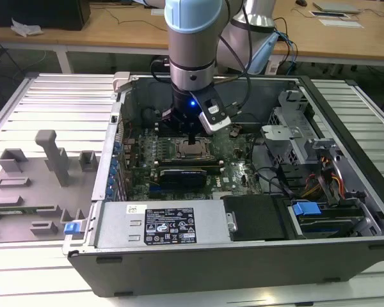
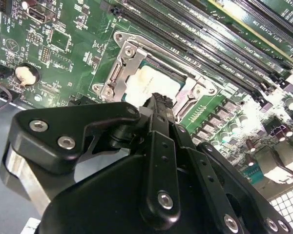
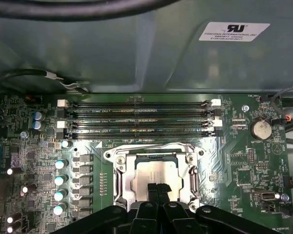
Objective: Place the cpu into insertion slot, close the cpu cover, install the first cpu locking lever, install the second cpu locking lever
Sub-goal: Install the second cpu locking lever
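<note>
The gripper (image 3: pixel 157 187) is seen straight above the socket, fingers pressed together with no gap between them, tips touching or just over the chip (image 3: pixel 158 176). The chip is not pinched; it looks more like closed fingers resting on its top. The chip is lying inside the socket (image 3: pixel 156 178), pale top up and seemingly flat, framed by the cover (image 3: pixel 156 157), whose silver plate appears to be lying down around it in both wrist views. In the exterior view the arm (image 1: pixel 191 45) is hanging down into the open computer case (image 1: pixel 243 256), over the motherboard (image 3: pixel 237 161).

Risks, as judged: if the chip is not fully seated or is a bit skewed, downward pressure from the fingertips could bend the contacts underneath. A sideways drag of the closed tips could shift the chip out of its seat or scratch it. The memory slots (image 3: pixel 139 119) lie just beside the socket, so a tilted wrist could knock their clips. The levers are not clearly made out, so latching state cannot be told
</note>
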`<state>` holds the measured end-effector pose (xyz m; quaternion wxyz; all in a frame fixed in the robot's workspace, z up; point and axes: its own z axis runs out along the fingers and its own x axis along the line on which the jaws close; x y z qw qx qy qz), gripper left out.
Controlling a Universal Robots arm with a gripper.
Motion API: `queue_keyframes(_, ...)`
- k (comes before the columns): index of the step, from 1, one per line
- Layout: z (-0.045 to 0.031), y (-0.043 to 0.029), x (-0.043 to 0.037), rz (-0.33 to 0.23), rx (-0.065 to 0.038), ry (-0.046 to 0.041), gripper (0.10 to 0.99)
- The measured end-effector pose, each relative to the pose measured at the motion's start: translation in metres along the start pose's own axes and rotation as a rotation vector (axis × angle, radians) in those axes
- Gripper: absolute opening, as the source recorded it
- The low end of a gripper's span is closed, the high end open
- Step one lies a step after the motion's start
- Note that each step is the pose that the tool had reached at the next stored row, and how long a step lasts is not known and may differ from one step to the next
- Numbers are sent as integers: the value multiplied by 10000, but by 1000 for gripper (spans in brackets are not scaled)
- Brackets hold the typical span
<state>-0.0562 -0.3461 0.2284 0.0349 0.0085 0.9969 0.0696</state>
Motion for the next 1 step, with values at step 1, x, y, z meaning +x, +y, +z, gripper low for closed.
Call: queue_keyframes(1,0,0,0,0,2,0,106)
